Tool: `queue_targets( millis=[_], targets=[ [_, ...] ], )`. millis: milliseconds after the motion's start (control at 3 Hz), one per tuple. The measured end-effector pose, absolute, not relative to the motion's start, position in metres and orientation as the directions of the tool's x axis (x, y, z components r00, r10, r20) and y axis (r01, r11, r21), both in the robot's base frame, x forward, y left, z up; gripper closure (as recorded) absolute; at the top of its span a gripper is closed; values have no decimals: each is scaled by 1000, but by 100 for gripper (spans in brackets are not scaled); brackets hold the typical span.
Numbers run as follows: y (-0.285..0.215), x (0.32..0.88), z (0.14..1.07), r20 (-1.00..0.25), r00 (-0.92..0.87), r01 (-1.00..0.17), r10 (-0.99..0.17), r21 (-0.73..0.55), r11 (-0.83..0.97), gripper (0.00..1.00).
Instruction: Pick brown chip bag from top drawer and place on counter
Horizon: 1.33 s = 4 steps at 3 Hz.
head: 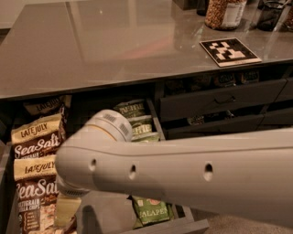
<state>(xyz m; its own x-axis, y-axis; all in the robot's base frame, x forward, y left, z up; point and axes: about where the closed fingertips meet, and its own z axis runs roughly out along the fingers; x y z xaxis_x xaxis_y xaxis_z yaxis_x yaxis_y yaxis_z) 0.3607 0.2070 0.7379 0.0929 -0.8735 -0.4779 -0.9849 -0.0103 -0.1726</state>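
Note:
The top drawer is pulled open below the counter. Brown chip bags with "Late July Sea Salt" lettering lie in its left side: one at the back, one in the middle and one nearer the front. My pale arm crosses the view from the right and bends down at its round joint. The gripper hangs below that joint, inside the drawer at the right edge of the front brown bag. The arm hides most of it.
Green chip bags lie in the drawer's right side, at the back and the front. Narrower drawers with bar handles stand to the right. A black-and-white marker tile and a jar stand on the counter's far right.

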Motion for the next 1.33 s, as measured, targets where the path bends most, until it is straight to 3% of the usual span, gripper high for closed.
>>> queue_targets(
  millis=[333, 1333],
  targets=[
    [184, 380, 721, -540, -72, -969, -838, -162, 188, 0],
    [191, 387, 717, -605, -184, -949, -775, -95, 299, 0]
  ],
)
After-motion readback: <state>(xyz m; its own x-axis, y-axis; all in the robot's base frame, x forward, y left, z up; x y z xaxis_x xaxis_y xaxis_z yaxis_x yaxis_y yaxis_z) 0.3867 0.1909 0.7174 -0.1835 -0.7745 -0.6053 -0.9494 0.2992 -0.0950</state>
